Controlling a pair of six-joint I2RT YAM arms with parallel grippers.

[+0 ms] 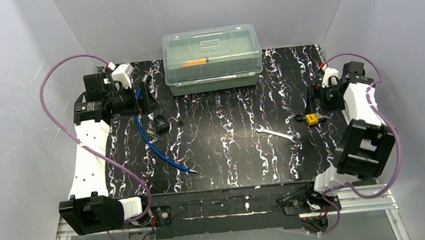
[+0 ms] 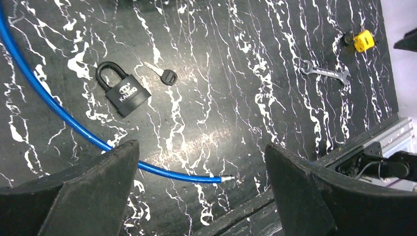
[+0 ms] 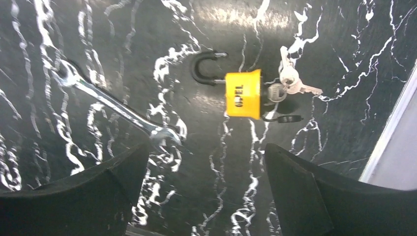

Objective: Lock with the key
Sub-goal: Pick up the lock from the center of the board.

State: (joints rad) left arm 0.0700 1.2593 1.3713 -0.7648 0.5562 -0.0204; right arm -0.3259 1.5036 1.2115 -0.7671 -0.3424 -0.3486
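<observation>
I'm looking down on the black marbled table (image 1: 230,153), with a clear lidded plastic box (image 1: 212,60) at its far edge. My left gripper (image 2: 199,147) is spread wide with nothing between its fingers, above the left side of the table. My right gripper (image 3: 206,147) is just as wide and also empty, over the right side. A blue cable (image 2: 59,110) curves across the left half, its metal tip pointing toward the middle. A silver open-ended wrench (image 3: 113,105) lies right of centre. A black padlock (image 2: 125,93) lies beside the cable with a black-headed key (image 2: 166,76) near it. By the right gripper sits the yellow padlock (image 3: 243,93), and the key bunch (image 3: 290,78) touches its base, opposite the shackle.
</observation>
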